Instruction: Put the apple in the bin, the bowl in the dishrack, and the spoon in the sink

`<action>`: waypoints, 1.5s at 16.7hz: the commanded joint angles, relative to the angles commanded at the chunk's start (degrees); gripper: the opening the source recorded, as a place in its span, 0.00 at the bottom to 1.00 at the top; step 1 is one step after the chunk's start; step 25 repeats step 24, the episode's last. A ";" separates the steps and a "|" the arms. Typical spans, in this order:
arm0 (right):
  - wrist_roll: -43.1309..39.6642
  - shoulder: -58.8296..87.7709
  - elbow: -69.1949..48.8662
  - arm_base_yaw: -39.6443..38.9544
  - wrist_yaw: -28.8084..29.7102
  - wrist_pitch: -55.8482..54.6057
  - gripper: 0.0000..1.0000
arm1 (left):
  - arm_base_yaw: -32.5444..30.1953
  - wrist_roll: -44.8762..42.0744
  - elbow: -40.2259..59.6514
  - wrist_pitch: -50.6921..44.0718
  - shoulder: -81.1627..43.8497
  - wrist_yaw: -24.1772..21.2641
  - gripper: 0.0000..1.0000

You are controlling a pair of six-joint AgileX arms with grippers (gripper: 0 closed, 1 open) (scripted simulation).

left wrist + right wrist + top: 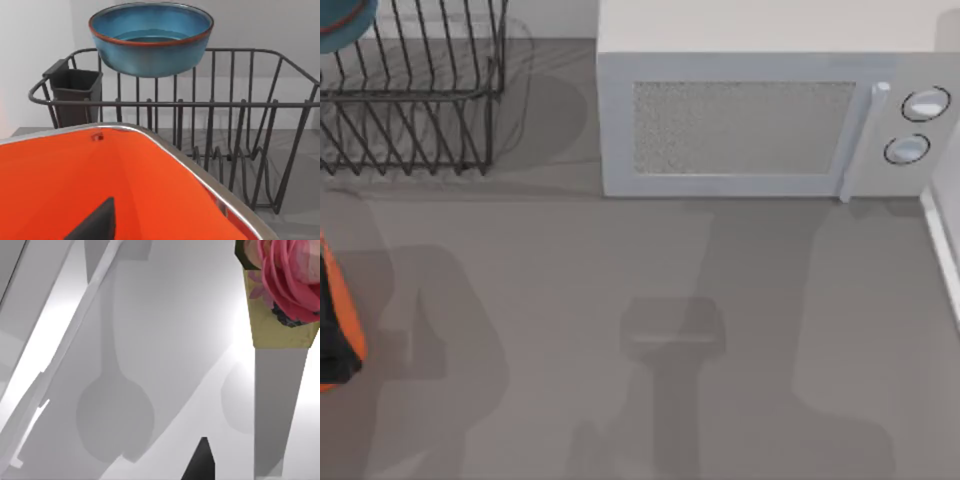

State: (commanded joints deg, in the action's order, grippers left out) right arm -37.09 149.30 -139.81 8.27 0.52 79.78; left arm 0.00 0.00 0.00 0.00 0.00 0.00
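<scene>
Above the dishrack [210,145] you see the bowl [150,37] sitting up at its rim; the bin [100,185] lies just in front. You cannot tell either pincer's state. Bowl step looks done; judge the spoon next, toward the sink.

Left end effector fingertip [95,222]: dark, pointed wedge. Right end effector fingertip [201,462]: black, pointed.

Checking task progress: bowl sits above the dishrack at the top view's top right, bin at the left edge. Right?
One slip: the bowl and dishrack are at the top view's top left, not top right; the microwave takes the right. The bin is at the left edge, as you said.
</scene>
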 joint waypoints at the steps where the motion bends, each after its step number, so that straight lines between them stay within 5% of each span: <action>1: -0.06 -0.38 0.79 -0.04 0.04 -0.68 0.00 | 0.00 0.00 0.00 0.00 0.00 0.00 1.00; 5: -0.07 -0.47 0.99 -0.05 0.06 -0.84 0.00 | 0.00 0.00 0.00 0.00 0.00 0.00 1.00; 18: -0.07 -0.47 0.99 -0.05 0.06 -0.84 0.98 | 0.00 0.00 0.00 0.00 0.00 0.00 1.00; 25: -0.07 -0.47 0.99 -0.05 0.06 -0.84 1.00 | 0.00 0.00 0.00 0.00 0.00 0.00 1.00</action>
